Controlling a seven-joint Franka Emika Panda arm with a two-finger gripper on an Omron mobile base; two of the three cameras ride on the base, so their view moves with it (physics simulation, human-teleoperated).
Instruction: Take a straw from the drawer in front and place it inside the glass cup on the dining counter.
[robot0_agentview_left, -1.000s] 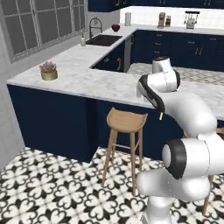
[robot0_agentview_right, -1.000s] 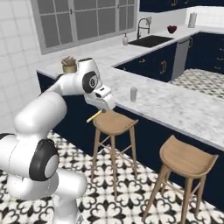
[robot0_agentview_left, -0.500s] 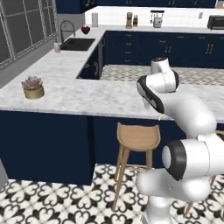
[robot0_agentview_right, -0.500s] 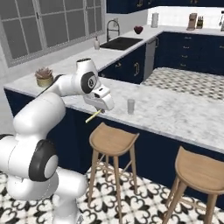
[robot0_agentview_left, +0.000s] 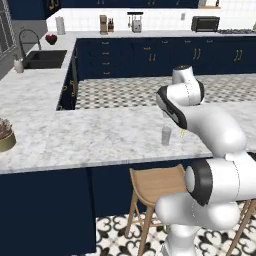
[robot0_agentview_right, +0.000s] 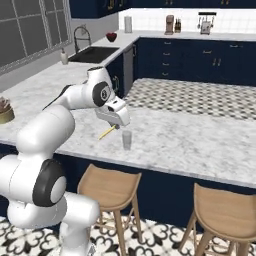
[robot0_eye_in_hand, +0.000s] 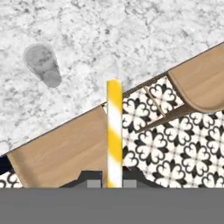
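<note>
In the left base view, the clear, straight-sided glass cup (robot0_agentview_left: 166, 135) stands at frame centre on the veined marble dining counter (robot0_agentview_left: 100, 135). In the right base view, the gripper (robot0_agentview_right: 118, 122), just left of the cup, pinches the straw (robot0_agentview_right: 107, 132). In the hand view, the yellow-and-white striped straw runs up the centre; it should probably be brought upright over the rim before release.

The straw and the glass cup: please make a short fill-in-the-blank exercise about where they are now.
1. The straw is held between the gripper's ____.
2. The glass cup stands on the ____ dining counter.
3. The cup holds ____ straw so far.
4. Under the counter edge stand wooden ____.

Missing words: fingers; marble; no; stools
</note>
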